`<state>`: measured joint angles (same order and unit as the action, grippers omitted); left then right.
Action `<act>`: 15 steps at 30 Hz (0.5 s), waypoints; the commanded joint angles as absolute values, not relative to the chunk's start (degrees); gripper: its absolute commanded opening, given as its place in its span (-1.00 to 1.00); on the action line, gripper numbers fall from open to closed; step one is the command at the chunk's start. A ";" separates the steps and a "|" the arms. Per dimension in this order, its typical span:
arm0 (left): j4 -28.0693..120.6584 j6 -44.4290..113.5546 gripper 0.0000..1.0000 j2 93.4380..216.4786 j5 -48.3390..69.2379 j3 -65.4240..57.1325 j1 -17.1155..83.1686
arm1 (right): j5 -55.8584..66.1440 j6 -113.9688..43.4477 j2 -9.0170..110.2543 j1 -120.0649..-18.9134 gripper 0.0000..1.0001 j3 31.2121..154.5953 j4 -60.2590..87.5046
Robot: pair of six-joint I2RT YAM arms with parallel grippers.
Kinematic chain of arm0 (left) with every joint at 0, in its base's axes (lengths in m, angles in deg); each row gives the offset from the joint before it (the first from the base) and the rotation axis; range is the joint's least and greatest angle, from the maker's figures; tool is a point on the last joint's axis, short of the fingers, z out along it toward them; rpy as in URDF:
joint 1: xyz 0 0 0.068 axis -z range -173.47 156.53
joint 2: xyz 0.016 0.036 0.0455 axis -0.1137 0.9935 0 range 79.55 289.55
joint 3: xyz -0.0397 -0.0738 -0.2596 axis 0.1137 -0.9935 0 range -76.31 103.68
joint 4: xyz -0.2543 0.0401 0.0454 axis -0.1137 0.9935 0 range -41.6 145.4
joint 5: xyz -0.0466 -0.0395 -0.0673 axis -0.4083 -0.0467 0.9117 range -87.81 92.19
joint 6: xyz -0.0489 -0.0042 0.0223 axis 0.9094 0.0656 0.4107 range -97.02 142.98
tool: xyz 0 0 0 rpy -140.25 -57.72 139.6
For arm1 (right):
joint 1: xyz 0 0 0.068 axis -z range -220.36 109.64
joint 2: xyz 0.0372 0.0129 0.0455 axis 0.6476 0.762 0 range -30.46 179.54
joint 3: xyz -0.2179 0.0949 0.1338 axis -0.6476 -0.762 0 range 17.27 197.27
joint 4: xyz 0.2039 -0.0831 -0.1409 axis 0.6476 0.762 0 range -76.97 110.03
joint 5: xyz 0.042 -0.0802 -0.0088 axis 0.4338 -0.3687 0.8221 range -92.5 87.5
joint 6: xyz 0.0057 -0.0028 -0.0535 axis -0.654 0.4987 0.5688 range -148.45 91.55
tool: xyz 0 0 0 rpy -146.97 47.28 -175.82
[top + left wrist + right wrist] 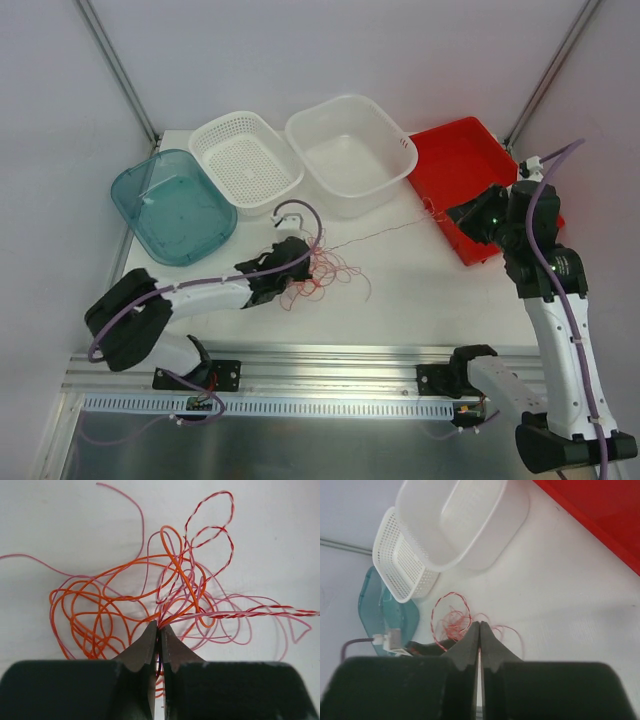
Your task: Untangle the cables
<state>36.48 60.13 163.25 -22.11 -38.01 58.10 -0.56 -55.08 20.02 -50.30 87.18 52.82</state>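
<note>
The cables point(325, 272) lie in a loose tangle of thin orange, pink and red-white twisted strands on the white table, left of centre. My left gripper point(305, 255) sits at the tangle's left edge. In the left wrist view it point(159, 627) is shut on a bunch of cables point(150, 595), which fan out from the tips. One twisted strand point(260, 613) runs taut to the right. In the top view that strand point(385, 233) reaches my right gripper point(450, 215) by the red bin. In the right wrist view the right gripper point(480, 625) is shut, and the tangle point(452, 620) lies beyond it.
Along the back of the table stand a teal tray point(172, 205), a white perforated basket point(245, 160), a white tub point(350, 150) and a red bin point(460, 165). The right arm hangs over the red bin's front corner.
</note>
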 commanded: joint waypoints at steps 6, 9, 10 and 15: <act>61.56 56.21 -1.00 144.97 -26.20 -44.15 48.63 | 2.95 -45.24 21.83 -38.97 -0.99 93.29 58.20; 63.95 54.98 -1.00 140.92 -25.68 -44.94 46.44 | 5.14 -44.62 22.27 -35.36 -0.99 93.03 59.08; 64.30 54.37 -1.00 140.03 -24.54 -45.11 46.17 | 6.02 -44.44 22.27 -33.79 -0.99 92.77 58.91; 62.38 47.16 -1.00 136.51 -12.78 -44.41 46.17 | 17.70 -41.55 26.30 -35.60 -0.99 90.58 59.61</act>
